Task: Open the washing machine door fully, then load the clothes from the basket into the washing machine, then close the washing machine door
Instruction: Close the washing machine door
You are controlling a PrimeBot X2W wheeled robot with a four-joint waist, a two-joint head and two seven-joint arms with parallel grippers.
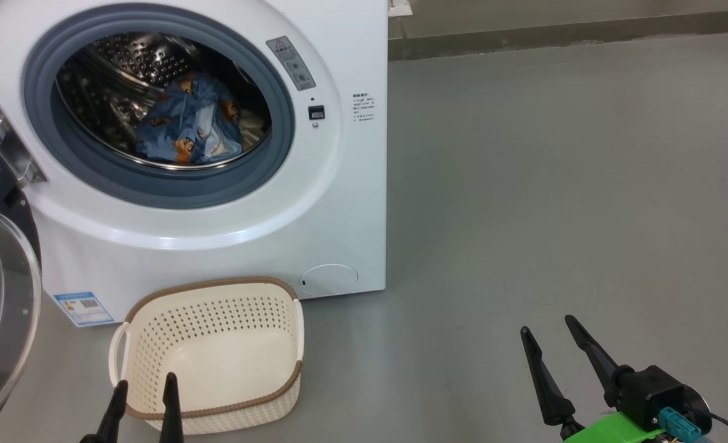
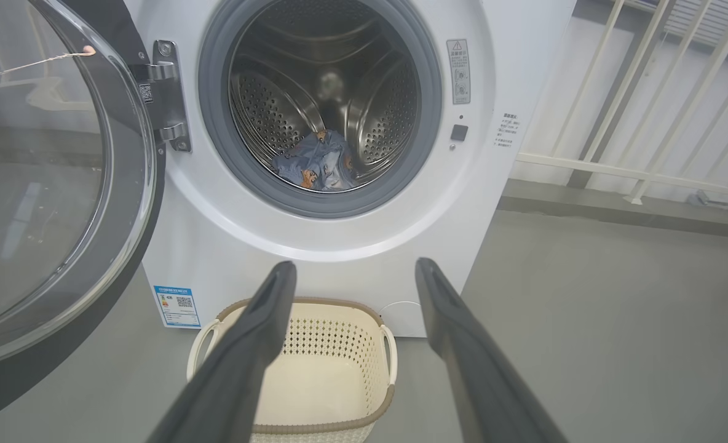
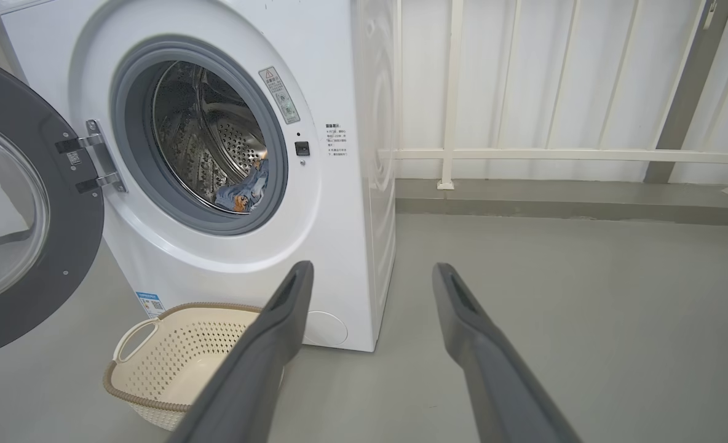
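Grey floor (image 1: 554,184), empty basket (image 1: 216,284), clothes (image 1: 189,120) in drum (image 1: 124,61). Left gripper (image 1: 145,379), right gripper (image 1: 546,324) spread, empty. Push may slip off shiny door (image 1: 1,289).

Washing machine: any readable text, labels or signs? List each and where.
Nothing reads as words.
Grey sticker beside the drum: warning triangle, print too small.
Black print block on the washing machine front: too small.
Blue label at its lower corner: QR code, print blurred.
Tag on the washing machine door rim: too small.
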